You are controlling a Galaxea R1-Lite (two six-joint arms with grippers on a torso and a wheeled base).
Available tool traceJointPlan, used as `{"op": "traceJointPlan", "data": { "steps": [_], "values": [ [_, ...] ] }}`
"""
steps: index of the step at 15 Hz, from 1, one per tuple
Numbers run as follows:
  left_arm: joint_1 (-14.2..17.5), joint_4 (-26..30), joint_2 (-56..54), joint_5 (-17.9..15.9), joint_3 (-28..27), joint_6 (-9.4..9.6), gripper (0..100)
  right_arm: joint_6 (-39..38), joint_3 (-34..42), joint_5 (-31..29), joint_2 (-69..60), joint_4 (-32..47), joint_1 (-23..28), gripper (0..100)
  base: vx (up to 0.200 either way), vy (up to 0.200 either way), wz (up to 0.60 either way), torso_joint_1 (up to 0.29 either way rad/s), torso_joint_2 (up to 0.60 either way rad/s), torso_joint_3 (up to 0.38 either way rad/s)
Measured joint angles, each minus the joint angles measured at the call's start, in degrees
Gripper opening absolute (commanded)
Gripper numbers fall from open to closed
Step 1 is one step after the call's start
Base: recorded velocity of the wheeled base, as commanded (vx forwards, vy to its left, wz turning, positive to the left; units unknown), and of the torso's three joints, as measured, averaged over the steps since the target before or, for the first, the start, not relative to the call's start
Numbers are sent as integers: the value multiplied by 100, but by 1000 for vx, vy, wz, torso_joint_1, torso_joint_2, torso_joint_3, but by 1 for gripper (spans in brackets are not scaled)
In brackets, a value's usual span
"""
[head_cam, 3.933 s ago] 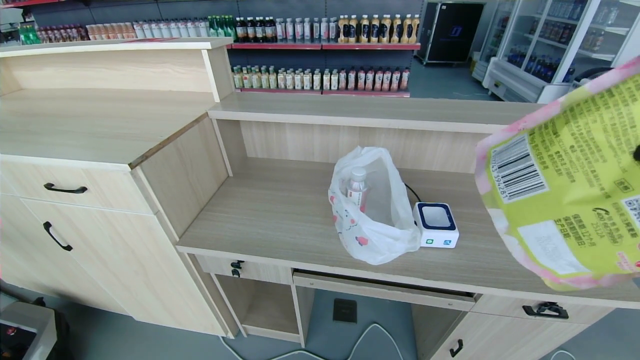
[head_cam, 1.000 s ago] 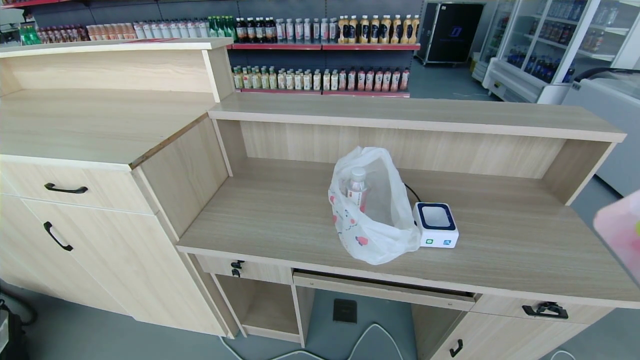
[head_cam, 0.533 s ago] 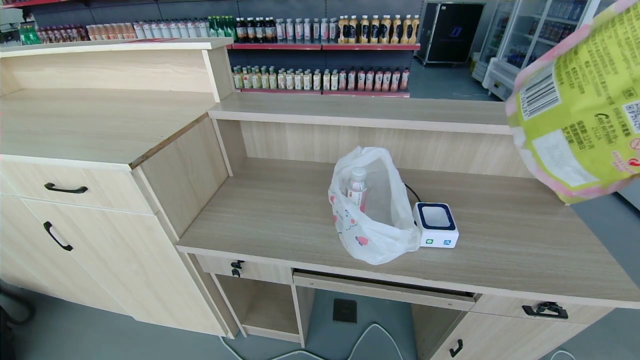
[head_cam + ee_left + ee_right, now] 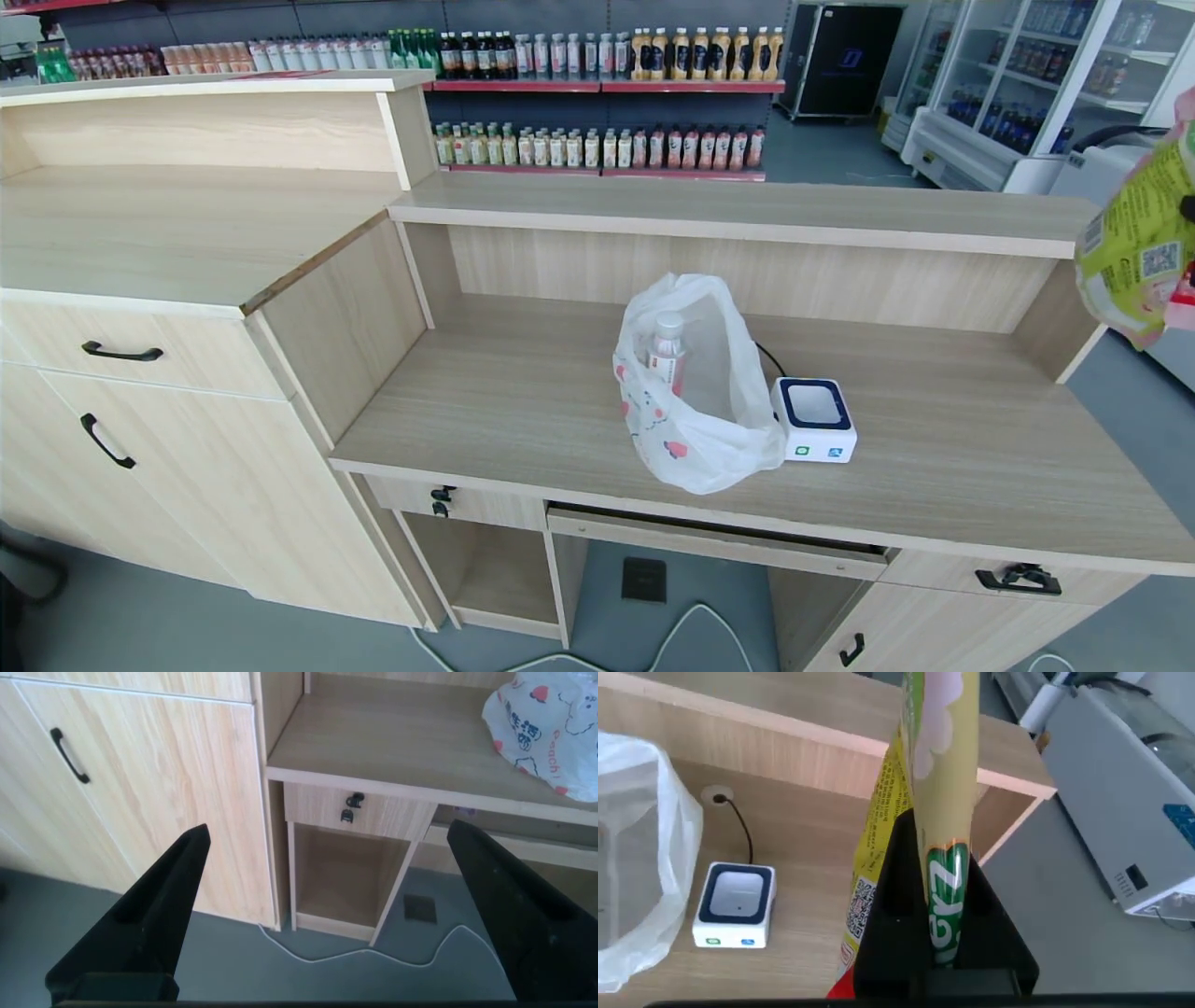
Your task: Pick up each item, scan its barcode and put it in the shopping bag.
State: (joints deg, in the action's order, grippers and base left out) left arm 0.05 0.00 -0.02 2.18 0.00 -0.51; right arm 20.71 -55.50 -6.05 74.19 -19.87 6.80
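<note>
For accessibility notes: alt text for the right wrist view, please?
The right gripper is shut on a green and yellow snack packet, seen edge-on. Beyond it, on the wooden counter, a white barcode scanner sits beside the white shopping bag.

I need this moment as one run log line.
right pincer: shut on snack bag, raised at right | left pincer: open | shopping bag: on counter, bottle inside | scanner: beside shopping bag
</note>
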Motion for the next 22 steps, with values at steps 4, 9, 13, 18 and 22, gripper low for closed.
{"op": "traceJointPlan", "data": {
  "steps": [4,9,13,18,22],
  "values": [
    [2,0,0,0,0,0,100,193,129,597,367,-35,269,0,0,0,450,4,2,1],
    [0,0,0,0,0,0,100,1947,575,1365,478,-66,725,0,0,0,360,5,3,2],
    [9,0,0,-2,0,0,100,3652,697,2080,657,-143,1337,0,0,0,0,0,0,0],
    [0,0,0,0,0,2,100,4979,906,2238,916,-642,1943,0,0,0,0,0,0,0],
    [5,0,0,0,0,0,100,5754,1041,3126,1090,-664,2260,0,0,0,0,0,0,0]
  ]
}}
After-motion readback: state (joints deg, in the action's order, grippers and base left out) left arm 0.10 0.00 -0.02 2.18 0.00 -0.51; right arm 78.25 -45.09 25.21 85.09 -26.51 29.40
